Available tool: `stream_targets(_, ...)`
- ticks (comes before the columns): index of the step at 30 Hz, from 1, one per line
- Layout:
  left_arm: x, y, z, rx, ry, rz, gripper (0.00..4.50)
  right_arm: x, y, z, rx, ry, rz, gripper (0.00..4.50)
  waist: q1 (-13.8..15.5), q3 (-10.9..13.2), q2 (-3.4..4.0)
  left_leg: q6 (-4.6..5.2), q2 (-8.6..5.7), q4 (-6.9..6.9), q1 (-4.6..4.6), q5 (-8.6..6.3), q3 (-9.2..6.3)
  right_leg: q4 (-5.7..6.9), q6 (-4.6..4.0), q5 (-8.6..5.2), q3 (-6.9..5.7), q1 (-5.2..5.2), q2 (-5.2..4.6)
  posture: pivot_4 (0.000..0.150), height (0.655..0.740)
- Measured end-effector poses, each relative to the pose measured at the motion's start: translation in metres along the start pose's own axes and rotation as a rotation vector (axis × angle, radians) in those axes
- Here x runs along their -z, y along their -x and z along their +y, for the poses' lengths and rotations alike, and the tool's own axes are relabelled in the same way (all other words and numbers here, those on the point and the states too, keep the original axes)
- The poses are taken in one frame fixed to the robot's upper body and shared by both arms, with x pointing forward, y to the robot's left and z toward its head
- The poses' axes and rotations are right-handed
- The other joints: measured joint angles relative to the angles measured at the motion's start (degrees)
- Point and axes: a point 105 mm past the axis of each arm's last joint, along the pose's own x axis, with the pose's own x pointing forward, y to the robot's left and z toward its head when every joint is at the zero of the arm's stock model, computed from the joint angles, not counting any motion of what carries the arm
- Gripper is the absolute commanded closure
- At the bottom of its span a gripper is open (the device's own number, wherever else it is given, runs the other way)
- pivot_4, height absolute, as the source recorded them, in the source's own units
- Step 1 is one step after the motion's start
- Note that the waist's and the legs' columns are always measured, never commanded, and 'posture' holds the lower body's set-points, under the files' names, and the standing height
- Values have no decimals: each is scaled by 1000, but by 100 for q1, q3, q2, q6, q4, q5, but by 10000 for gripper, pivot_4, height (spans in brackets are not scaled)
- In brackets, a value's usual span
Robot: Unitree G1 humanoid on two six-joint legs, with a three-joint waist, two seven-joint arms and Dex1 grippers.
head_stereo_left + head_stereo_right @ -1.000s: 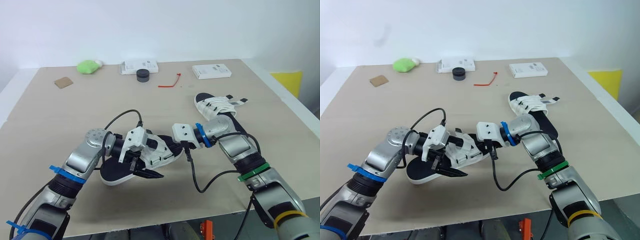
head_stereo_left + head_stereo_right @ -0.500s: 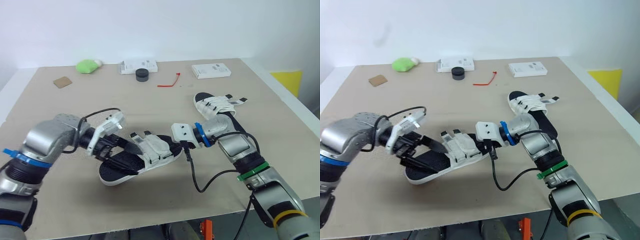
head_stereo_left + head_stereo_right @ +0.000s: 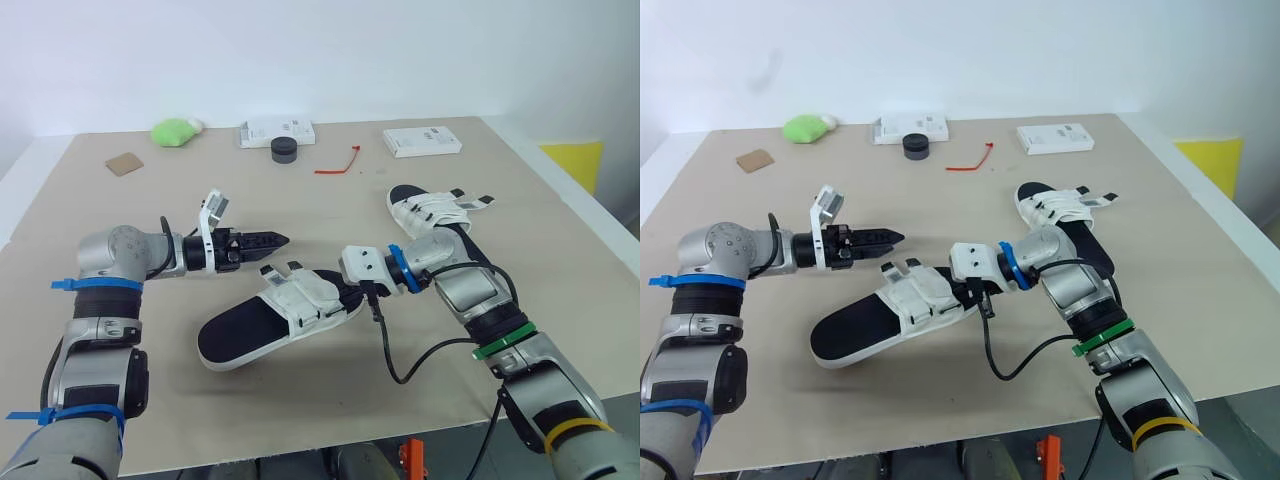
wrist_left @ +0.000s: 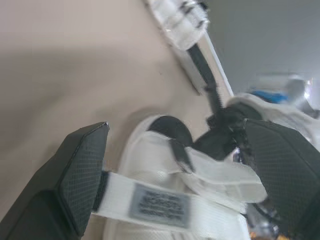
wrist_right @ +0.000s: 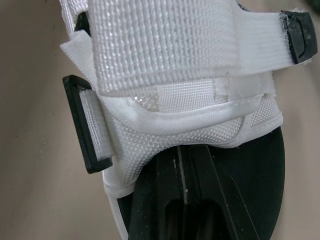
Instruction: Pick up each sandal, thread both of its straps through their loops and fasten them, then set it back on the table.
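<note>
Sandals number two on the counter. Right end effector is closed in the near sandal's foot opening; far sandal lies beyond. Left end effector hovers spread wide, empty.

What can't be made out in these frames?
Far sandal heel: hidden by the right arm, eye views.
Near sandal strap threading: too small in the eye views; cut off by the frame edge in the right wrist view.
Strap label print: blurred, left wrist view.
Right white box print: too small, eye views.
</note>
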Motion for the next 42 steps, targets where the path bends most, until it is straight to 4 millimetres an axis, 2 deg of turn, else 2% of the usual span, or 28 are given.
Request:
stream_targets(6,15,-17,-4,11,55,64,506,1,1,0,8,-7,3,45000,13,0,0,-9,-4,5,2,6,1,0,8,8,2,3,-2,1500,7400)
stream_targets(14,15,-18,-25,84,61,78,506,2,2,2,12,-9,3,45000,19,0,-1,-11,-7,4,1,5,0,-3,8,7,2,6,-6,1500,7400)
stream_targets(20,14,-12,-31,88,55,76,506,2,2,2,12,-10,3,45000,18,0,-1,-12,-7,4,2,5,0,-3,8,7,1,7,-7,1500,7400)
stream_targets(26,24,-12,-25,74,77,92,506,2,2,1,11,-10,2,45000,17,0,-1,-12,-7,4,2,5,0,-3,8,7,1,7,-7,1500,7400)
stream_targets(36,25,-20,-27,77,74,83,506,2,2,2,9,-10,3,45000,18,-1,-1,-12,-7,4,3,5,0,-3,8,7,2,8,-7,1500,7400)
stream_targets(39,25,-24,-28,82,77,71,8759,2,2,2,10,-13,3,45000,18,-1,-1,-12,-8,4,3,5,1,-3,8,7,2,8,-8,1500,7400)
stream_targets(42,26,-26,-28,86,79,72,22300,2,2,2,10,-14,3,45000,17,-1,-1,-12,-8,4,3,5,0,-3,8,7,2,8,-8,1500,7400)
